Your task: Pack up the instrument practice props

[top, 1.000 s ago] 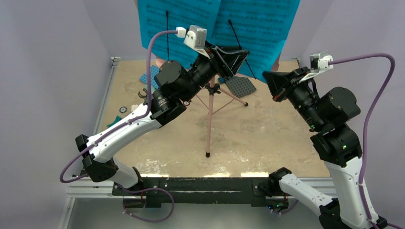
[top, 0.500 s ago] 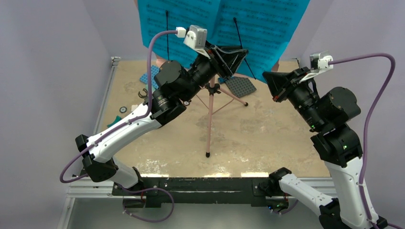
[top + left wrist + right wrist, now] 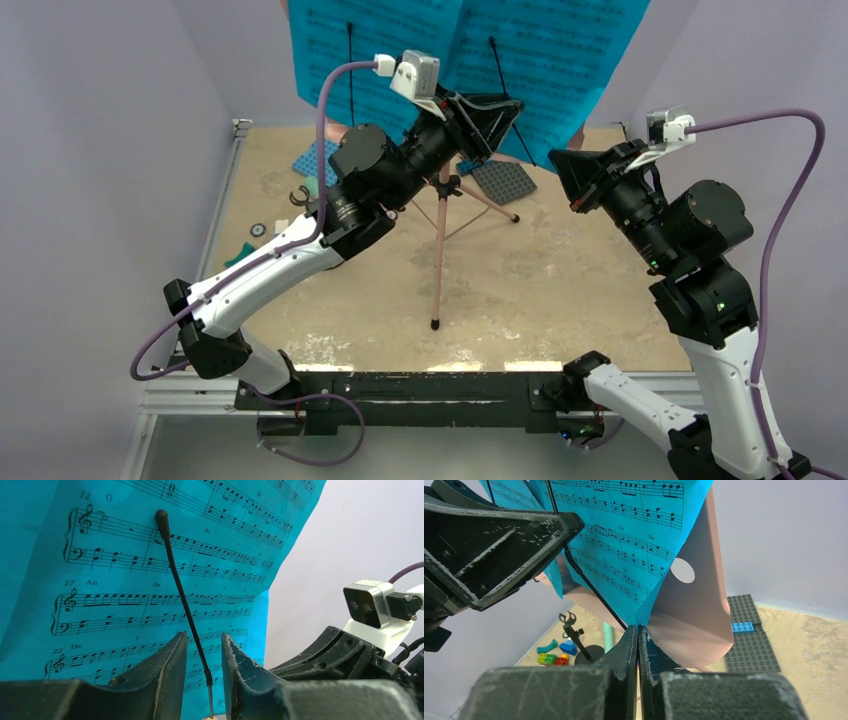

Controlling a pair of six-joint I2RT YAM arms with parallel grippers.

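Sandy tabletop [image 3: 560,290] between pale lilac walls [image 3: 100,150]. From above: pink tripod music stand [image 3: 440,250] upright mid-table, cyan sheet-music pages [image 3: 540,60] spread on top. From left wrist: left gripper [image 3: 203,637] slightly parted around a black page-holder wire [image 3: 180,595], not clamping. From right wrist: right gripper [image 3: 638,628] pressed together at the page's lower corner.

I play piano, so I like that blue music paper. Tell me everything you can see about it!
The cyan sheet-music pages are two thin bright sheets printed with black staves, notes and bar numbers. They stand upright against the pink board, each crossed by a thin black holder wire. The open left gripper straddles one wire's middle; the shut right gripper meets a bottom corner.
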